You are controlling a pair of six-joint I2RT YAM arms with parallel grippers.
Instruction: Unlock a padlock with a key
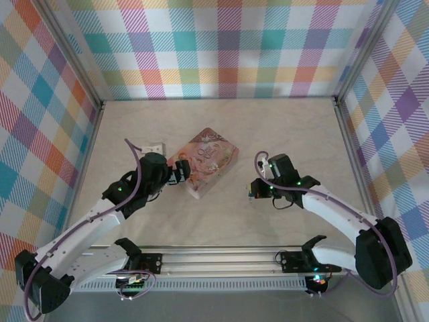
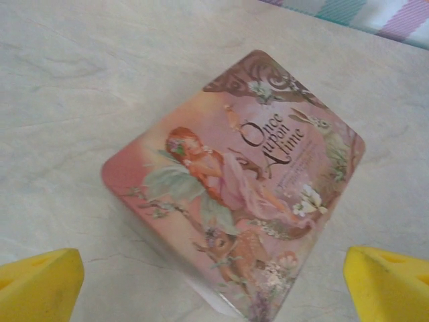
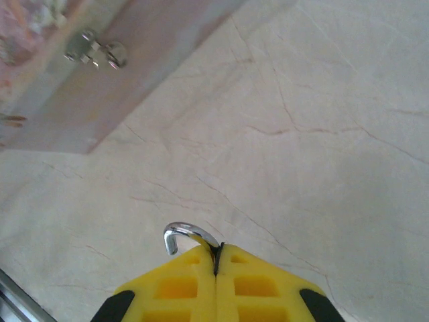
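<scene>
The right gripper was pressed shut on the padlock, its yellow fingers meeting with no gap. Only the thin silvery shackle stuck out past the fingertips, as a curved hook with a free end. In the overhead view a speck of blue showed at this gripper's tip, and the gripper sat to the right of the pink tin, apart from it, above the bare table. From the right wrist, the tin's side wall lay off to the upper left of the padlock, with a small metal clasp on it. Whether the clasp was fastened could not be told.

The left gripper was spread wide, its yellow fingers standing far apart at either side of the tin's near corner. From above its fingertips reached over the tin's left part, well above it and not touching. The tin lay flat with its illustrated lid up, turned at an angle. A small pale block lay to the tin's left.
</scene>
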